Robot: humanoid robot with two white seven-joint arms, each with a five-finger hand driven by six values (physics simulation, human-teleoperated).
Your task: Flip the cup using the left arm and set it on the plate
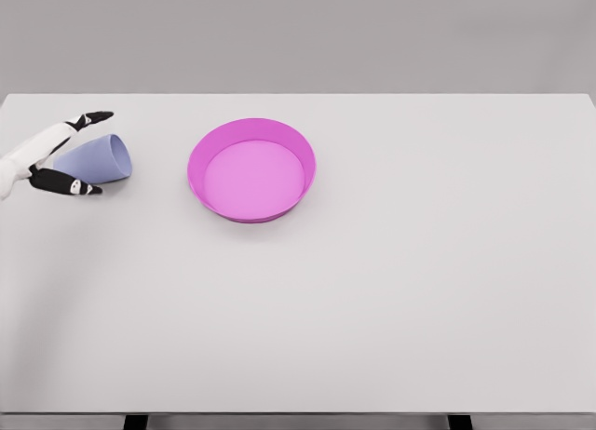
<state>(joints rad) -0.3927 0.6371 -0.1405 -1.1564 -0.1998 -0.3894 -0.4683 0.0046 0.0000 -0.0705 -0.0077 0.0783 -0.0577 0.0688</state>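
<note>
Cup task, largest first | counter (391, 290): white, carries everything | plate (251, 169): magenta, deep-rimmed, left of centre, well apart from cup | cup (98, 159): pale blue, lying on its side at far left, mouth toward plate | left hand (58, 155): fingers (91, 119) spread around cup's base end, firm grip not discernible

Cup (98, 159): matt, smooth lavender plastic. Plate (197, 174): smooth magenta plastic, faint sheen. Table (391, 290): plain matt white. Left hand (51, 160): smooth white shell, black fingertips.
</note>
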